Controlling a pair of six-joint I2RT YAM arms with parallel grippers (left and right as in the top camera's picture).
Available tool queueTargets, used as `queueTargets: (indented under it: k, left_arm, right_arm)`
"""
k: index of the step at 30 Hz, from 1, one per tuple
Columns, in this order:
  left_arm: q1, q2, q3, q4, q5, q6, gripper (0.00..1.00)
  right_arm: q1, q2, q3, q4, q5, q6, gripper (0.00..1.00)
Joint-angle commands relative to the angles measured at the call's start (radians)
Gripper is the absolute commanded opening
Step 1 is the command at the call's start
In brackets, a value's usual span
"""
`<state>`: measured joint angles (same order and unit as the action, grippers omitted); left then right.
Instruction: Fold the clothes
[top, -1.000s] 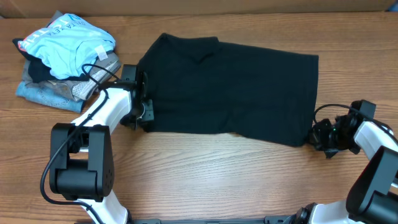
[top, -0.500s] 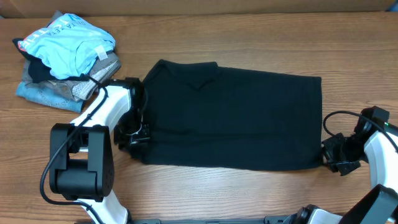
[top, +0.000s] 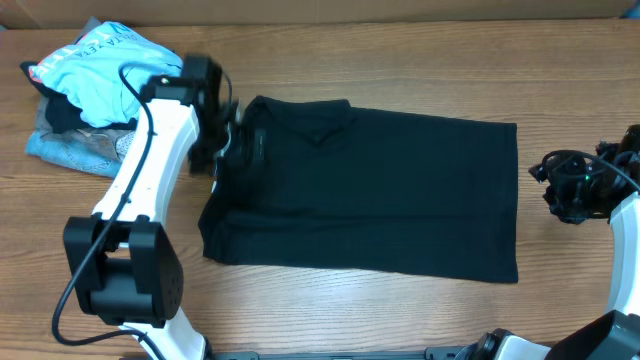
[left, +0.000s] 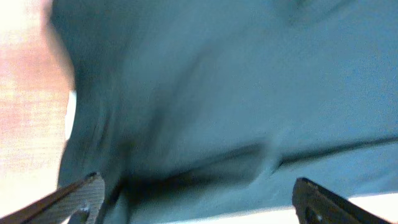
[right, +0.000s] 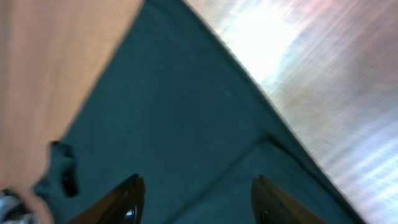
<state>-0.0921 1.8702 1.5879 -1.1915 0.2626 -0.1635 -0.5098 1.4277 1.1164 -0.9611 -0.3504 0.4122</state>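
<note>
The clothes, a black T-shirt (top: 380, 190), lie flat across the middle of the table as a long folded band, collar end to the left. My left gripper (top: 228, 140) hovers over the shirt's far left corner. In the left wrist view it (left: 199, 202) is wide open, with only blurred dark fabric (left: 217, 93) below. My right gripper (top: 548, 180) hangs just off the shirt's right edge, apart from it. Through the right wrist camera its fingers (right: 198, 196) stand open and empty above a corner of the shirt (right: 186, 124).
A pile of other garments sits at the back left: a light blue one with white print (top: 105, 70) on top of grey and denim-blue folded pieces (top: 75, 148). Bare wooden table (top: 350, 320) runs along the front, and its back edge lies well behind the shirt.
Both grippers have opened and let go of the shirt, which now lies flat and nearer the front. The left arm swung back to the collar end; the right arm drew off to the right.
</note>
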Motion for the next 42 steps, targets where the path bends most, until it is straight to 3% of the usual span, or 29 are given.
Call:
queueTargets:
  k: [1,7,22,31,34,38,42]
  left_arm:
    - [-0.014,-0.03,0.057,0.163,0.14,0.029,0.83]
    - [-0.026,0.064,0.057,0.415,-0.04,-0.001,0.86]
    - [-0.027,0.367,0.059,0.841,-0.059,-0.023,0.83]
    - [-0.026,0.433,0.059,0.872,-0.06,-0.043,0.59]
    - [-0.026,0.436,0.059,0.871,-0.06,-0.043,0.45]
    - [-0.025,0.434,0.059,0.862,-0.047,-0.043,0.04]
    - [-0.02,0.41,0.06,0.839,-0.017,-0.048,0.04]
  right_arm:
    - [-0.001,-0.015,0.024,0.032,-0.075,-0.015,0.61]
    - [0.013,-0.01,0.022,0.094,-0.093,-0.017,0.61]
    - [0.15,0.118,0.022,0.164,-0.051,-0.017,0.62]
    - [0.15,0.191,0.022,0.23,0.003,-0.02,0.62]
    - [0.15,0.216,0.022,0.278,0.02,-0.02,0.63]
    - [0.15,0.251,0.022,0.377,0.08,-0.02,0.65]
    - [0.15,0.299,0.022,0.498,0.1,-0.02,0.64]
